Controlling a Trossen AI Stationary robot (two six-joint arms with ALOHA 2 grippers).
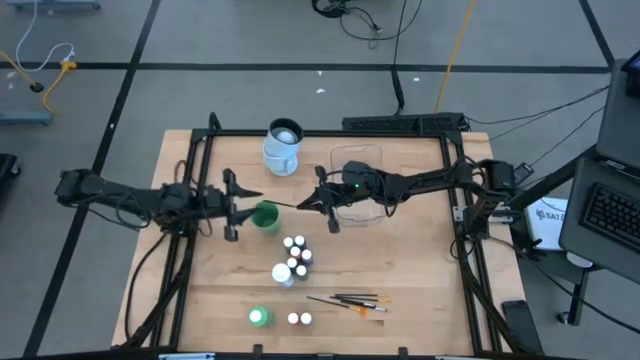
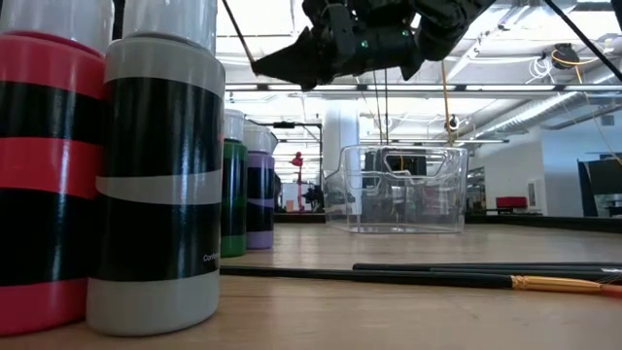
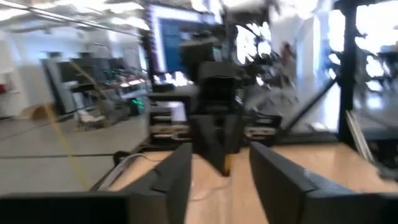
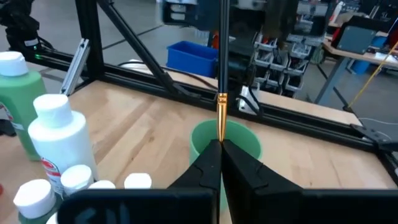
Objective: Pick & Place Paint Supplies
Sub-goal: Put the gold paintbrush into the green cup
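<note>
My right gripper point(image 1: 318, 203) point(image 4: 221, 152) hangs over the table's middle, shut on a thin dark-handled brush point(image 4: 222, 62). The brush sticks out level toward my left gripper point(image 1: 232, 205) point(image 3: 217, 177), which is open and faces it from the left. A green cup point(image 1: 266, 217) point(image 4: 242, 140) stands on the table between and below them. Small white-capped bottles point(image 1: 296, 253), a taller white bottle point(image 1: 283, 273), a green bottle point(image 1: 259, 317) and several brushes point(image 1: 350, 300) rest on the near half of the table. My right gripper pinches the brush between its two fingertips just behind the gold ferrule point(image 4: 221, 121), at the bristle end. The fingers come level from the table's right and lie along the brush. The dark handle sticks straight out ahead, lifted clear above the green cup.
A clear plastic tray point(image 1: 368, 160) point(image 2: 403, 190) stands under my right arm at the back. A pale blue cup point(image 1: 283, 146) stands at the far middle. A black frame point(image 1: 200, 160) rims the wooden table. Bare wood lies at the near left and near right.
</note>
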